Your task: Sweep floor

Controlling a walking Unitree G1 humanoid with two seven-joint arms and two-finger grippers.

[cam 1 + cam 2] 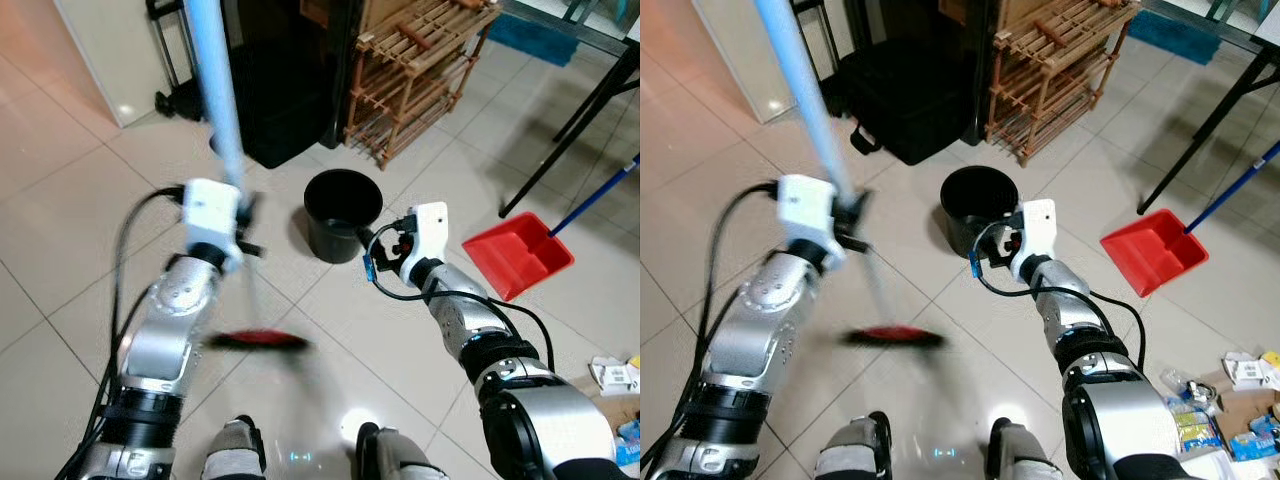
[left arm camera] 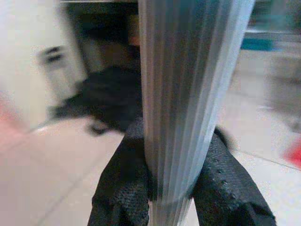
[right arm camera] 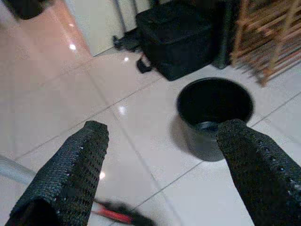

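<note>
Nearest to us, the broom head [image 1: 258,341], red and black and blurred, rests on the tiled floor [image 1: 60,250] just ahead of our feet, so we judge a sweeping stroke to be in progress. Above it, our left gripper [image 2: 181,188] has its jaws clamped on the broom handle [image 1: 222,90], a pale blue ribbed pole that rises steeply past the upper edge of the head views; we judge that the grip sits low on the pole to give control over the head. Our right gripper [image 3: 169,174] is held forward at mid height with its jaws wide apart and nothing between them, near the black bucket [image 1: 343,213], which stands upright on the floor. To our right lies the red dustpan [image 1: 517,254] with its blue handle, well apart from the broom head, presumably staged for collection. Farther off stand a black bag [image 1: 902,105] and a wooden rack [image 1: 415,70]. The left wrist view confirms the pads touching the pole on both sides; the right wrist view shows the bucket's dark interior, with contents we cannot make out.
</note>
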